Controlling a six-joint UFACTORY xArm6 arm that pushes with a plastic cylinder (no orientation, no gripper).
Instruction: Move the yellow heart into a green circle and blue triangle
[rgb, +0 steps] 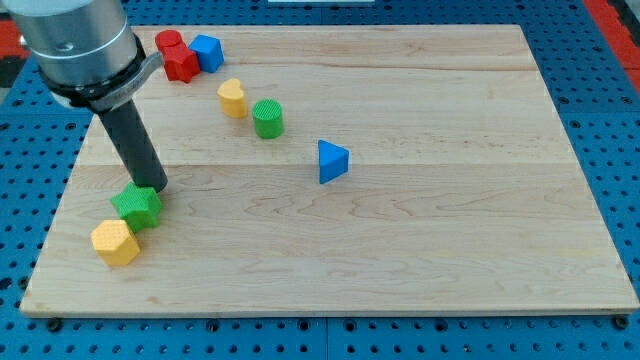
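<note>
Tip (152, 188) seemingly touching the ribbed green star (137, 206) near the wooden board's (420, 250) left edge; yellow heart (233, 98) beside green cylinder (267, 118).

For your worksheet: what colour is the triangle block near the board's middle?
Blue, clearest in the camera view.

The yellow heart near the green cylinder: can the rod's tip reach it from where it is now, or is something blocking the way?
Probably yes. My tip sits at the green star, and the board between it and the yellow heart looks bare. The green cylinder lies beyond the heart, to the view's right, not in the path.
</note>
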